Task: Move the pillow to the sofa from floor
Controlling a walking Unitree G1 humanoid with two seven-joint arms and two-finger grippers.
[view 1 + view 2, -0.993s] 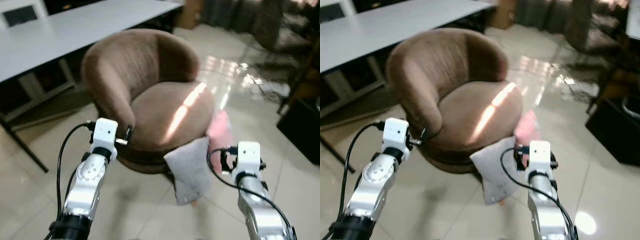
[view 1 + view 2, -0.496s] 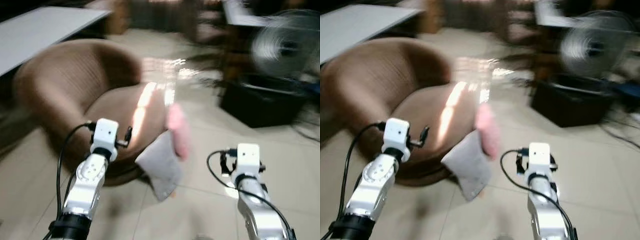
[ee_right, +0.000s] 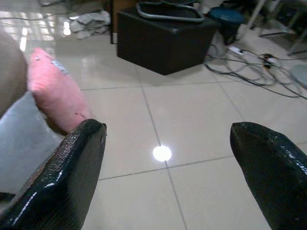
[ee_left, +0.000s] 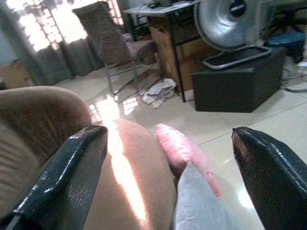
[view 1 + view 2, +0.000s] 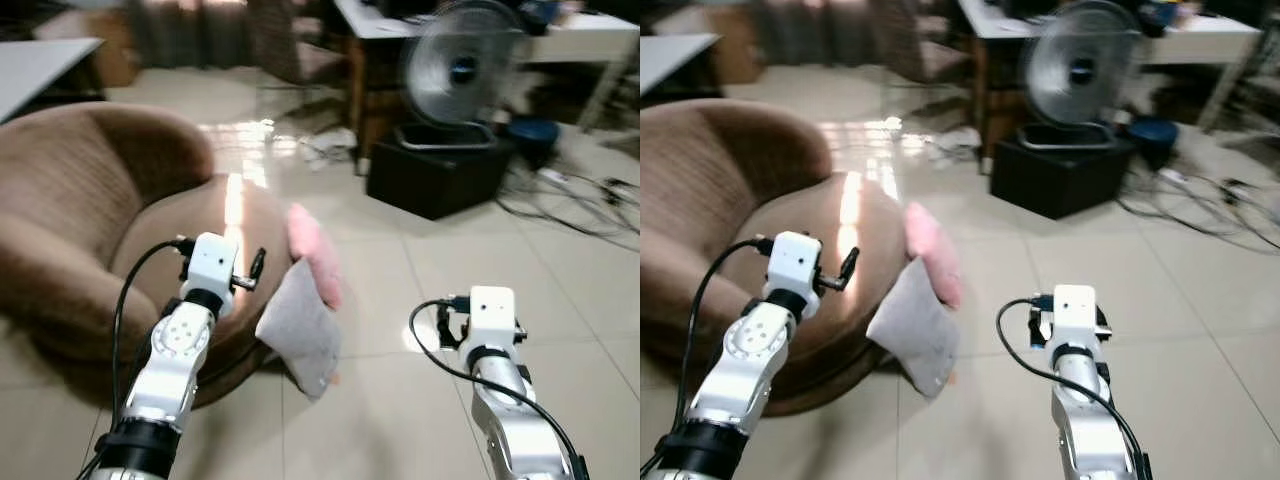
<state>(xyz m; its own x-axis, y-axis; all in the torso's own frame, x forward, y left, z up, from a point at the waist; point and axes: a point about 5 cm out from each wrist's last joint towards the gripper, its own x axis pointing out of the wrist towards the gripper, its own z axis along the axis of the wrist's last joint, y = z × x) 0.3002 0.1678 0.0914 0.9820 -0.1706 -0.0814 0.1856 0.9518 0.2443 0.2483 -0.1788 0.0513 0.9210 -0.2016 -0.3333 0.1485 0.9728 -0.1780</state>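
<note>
A grey pillow point(image 5: 302, 332) leans on the tiled floor against the front of a round brown sofa chair point(image 5: 90, 220), with a pink pillow point(image 5: 314, 253) propped just behind it. My left gripper point(image 4: 177, 177) is held up over the chair's seat edge, open, with both pillows between its fingers point(image 4: 72, 177) in the wrist view. Out over bare tiles to the right of the pillows, my right gripper point(image 3: 168, 177) is open and holds nothing.
A black box point(image 5: 440, 175) with a standing fan point(image 5: 455, 70) on it is beyond the pillows. Cables point(image 5: 580, 200) trail over the floor at the right. A desk point(image 5: 560, 30) and a chair point(image 5: 290, 50) stand at the back. Bare tiles lie ahead.
The camera has swung to the right, so the chair and pillows now sit at the left and the fan and black box have come into view. Both grippers stay open.
</note>
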